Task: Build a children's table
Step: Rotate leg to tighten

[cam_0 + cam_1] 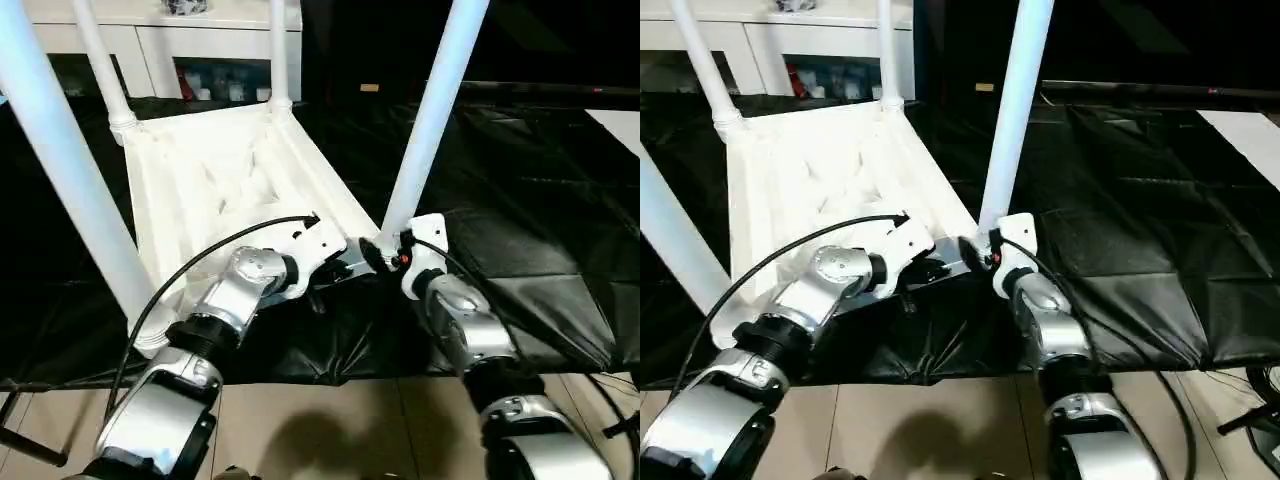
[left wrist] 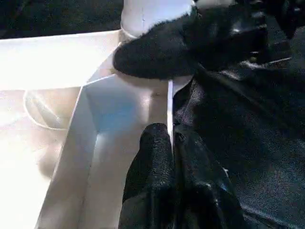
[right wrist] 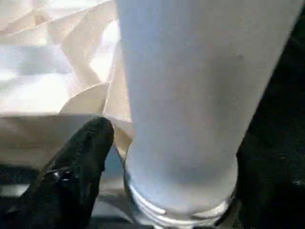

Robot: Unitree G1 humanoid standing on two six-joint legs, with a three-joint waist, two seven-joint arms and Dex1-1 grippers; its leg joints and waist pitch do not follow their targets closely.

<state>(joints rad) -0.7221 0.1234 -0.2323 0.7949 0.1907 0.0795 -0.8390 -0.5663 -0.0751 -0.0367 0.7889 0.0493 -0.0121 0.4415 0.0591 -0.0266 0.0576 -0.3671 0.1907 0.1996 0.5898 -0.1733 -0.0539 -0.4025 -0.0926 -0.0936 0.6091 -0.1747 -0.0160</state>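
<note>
My left hand (image 2: 169, 157): fingers pinched on rim of upturned table (image 1: 215, 185), near corner. My right hand (image 1: 385, 255): spread around base of upright leg (image 1: 430, 120), nearer it. Table on black sheet (image 1: 520, 200).

A black plastic sheet (image 1: 520, 250) covers a raised work surface — creased, glossy, spreading well to the right of the table top (image 1: 215, 185). That top, of the children's table, lies directly on the sheet upside down, ribbed underside up, its four white legs (image 1: 435, 110) standing upward from the corner sockets. On the near side of the table top the sheet ends, and pale floor tiles (image 1: 340, 425) show — bare below the sheet's edge.
</note>
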